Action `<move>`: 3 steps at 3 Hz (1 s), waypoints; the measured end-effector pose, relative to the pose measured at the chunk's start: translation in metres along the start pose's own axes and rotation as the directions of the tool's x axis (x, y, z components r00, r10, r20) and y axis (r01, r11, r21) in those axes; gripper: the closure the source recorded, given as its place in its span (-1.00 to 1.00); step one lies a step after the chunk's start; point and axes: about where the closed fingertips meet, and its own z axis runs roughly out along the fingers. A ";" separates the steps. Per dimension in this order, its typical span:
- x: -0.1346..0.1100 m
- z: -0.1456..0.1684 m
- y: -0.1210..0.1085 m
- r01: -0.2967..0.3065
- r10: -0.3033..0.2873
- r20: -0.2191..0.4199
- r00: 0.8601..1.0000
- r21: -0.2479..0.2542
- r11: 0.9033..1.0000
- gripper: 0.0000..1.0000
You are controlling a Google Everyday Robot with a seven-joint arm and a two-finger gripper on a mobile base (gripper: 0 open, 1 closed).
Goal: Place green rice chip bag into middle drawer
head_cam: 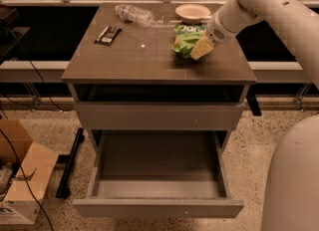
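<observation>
The green rice chip bag (184,38) lies on the right rear part of the cabinet top (139,60), just in front of a white bowl. My gripper (200,49) reaches in from the right on the white arm (259,1) and is at the bag's right side, touching it. The middle drawer (158,208) is pulled fully out below, and its grey tray (159,163) has nothing in it. The upper grey drawer front (159,116) above it is closed.
A white bowl (193,12) and a clear plastic bottle (133,13) stand at the back of the top. A small dark packet (107,34) lies at the left. A cardboard box (20,175) and a black bar (70,163) are on the floor at left.
</observation>
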 end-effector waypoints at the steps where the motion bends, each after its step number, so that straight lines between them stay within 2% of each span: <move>1: -0.009 -0.016 0.007 0.017 -0.018 0.022 1.000 0.014 1.000 0.77; 2: -0.019 -0.048 0.020 0.050 -0.051 0.082 0.995 0.011 0.999 1.00; 3: -0.024 -0.106 0.055 0.125 -0.113 0.226 0.968 -0.040 0.991 1.00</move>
